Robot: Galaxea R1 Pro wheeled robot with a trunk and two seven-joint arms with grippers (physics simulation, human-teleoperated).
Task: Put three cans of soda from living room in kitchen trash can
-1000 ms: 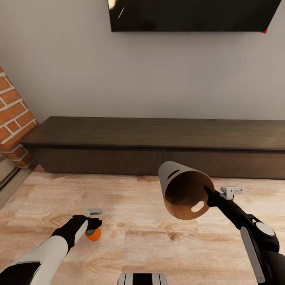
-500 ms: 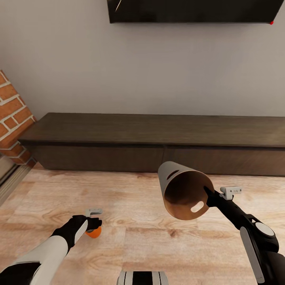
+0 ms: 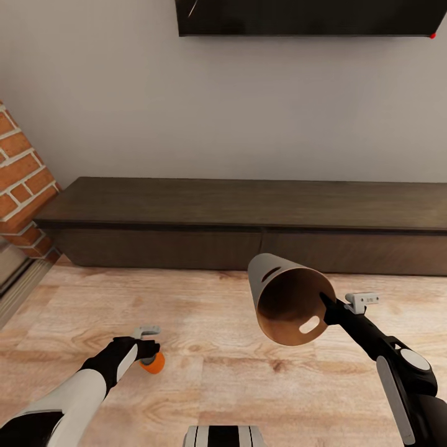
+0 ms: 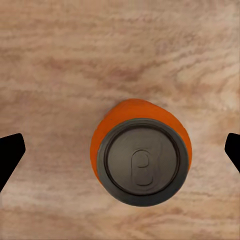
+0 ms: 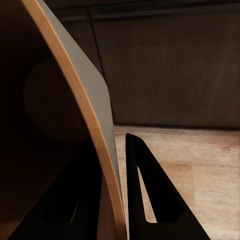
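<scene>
An orange can of soda (image 3: 152, 364) with a grey top stands upright on the plank floor; in the left wrist view the can of soda (image 4: 140, 160) is seen from straight above. My left gripper (image 3: 148, 349) hovers just over it, open, its fingertips (image 4: 11, 150) spread wide on either side without touching. The tash can (image 3: 268, 276), pale grey outside and coppery brown inside, is held tilted in the air with its mouth facing me. My right gripper (image 3: 324, 299) is shut on its rim (image 5: 95, 115), one finger inside and one outside.
A long dark low cabinet (image 3: 248, 217) runs along the grey wall ahead, with a black TV (image 3: 304, 17) above it. A brick pillar (image 3: 22, 180) stands at the far left. Open wood floor lies between me and the cabinet.
The head view has shifted slightly. The orange can now shows a little further right of the left gripper. The right arm and the bin keep their pose.
</scene>
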